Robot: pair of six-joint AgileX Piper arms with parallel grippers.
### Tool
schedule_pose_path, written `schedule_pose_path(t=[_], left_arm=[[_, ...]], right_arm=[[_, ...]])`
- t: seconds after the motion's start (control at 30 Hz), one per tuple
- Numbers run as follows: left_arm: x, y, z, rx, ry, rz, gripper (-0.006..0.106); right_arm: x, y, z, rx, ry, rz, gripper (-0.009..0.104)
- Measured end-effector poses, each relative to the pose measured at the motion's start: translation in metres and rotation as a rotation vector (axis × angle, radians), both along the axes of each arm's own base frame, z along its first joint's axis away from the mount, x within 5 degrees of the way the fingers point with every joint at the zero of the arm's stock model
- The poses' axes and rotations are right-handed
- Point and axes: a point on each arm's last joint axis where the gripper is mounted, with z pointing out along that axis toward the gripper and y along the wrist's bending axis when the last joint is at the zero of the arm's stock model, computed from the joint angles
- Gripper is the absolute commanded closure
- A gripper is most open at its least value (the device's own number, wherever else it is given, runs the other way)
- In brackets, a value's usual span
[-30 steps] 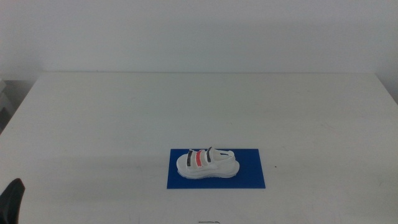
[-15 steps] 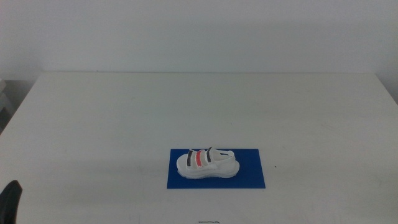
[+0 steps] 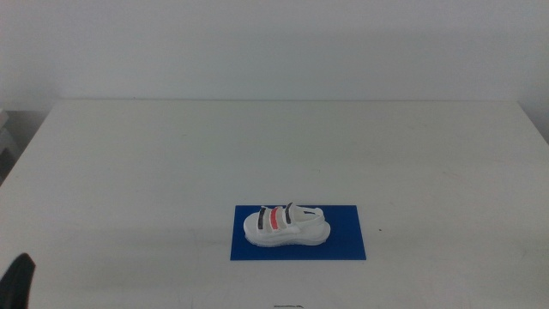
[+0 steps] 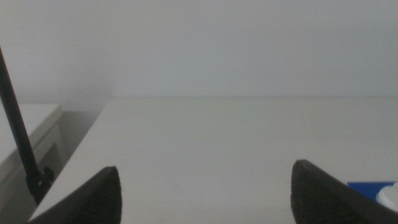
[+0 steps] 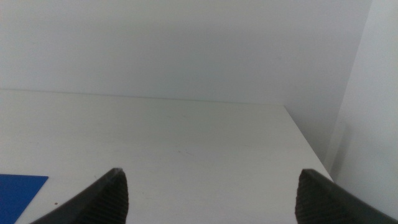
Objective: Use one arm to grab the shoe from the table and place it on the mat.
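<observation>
The white shoe (image 3: 285, 225) with dark straps and one red strap lies on its sole on the dark blue mat (image 3: 347, 240), near the table's front edge. No gripper touches it. My left gripper (image 3: 17, 279) shows only as a dark tip at the middle view's bottom left corner, far from the shoe. In the left wrist view that gripper (image 4: 205, 169) stands open and empty, with a corner of the mat (image 4: 367, 186) and a sliver of the shoe (image 4: 390, 198) at the frame edge. My right gripper (image 5: 208, 173) is open and empty too, out of the middle view.
The white table (image 3: 257, 146) ends at a pale wall behind. A low white cabinet (image 4: 25, 124) and a thin dark rod (image 4: 18, 134) stand beyond the table's left edge. A corner of the mat (image 5: 18, 186) shows in the right wrist view.
The left gripper's tip has sunk slightly lower into the bottom left corner of the middle view. The shoe and mat have not moved.
</observation>
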Motion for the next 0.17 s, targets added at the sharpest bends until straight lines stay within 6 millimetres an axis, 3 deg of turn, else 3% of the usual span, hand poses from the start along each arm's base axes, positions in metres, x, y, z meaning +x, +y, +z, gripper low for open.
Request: schedule_pose_path(t=[0.17], left_arm=[[0.0017,-0.0001,-0.0123,0.0,0.029,-0.001,0.007]], right_arm=[[0.0,0.0,0.0,0.0,0.0,0.0,0.001]])
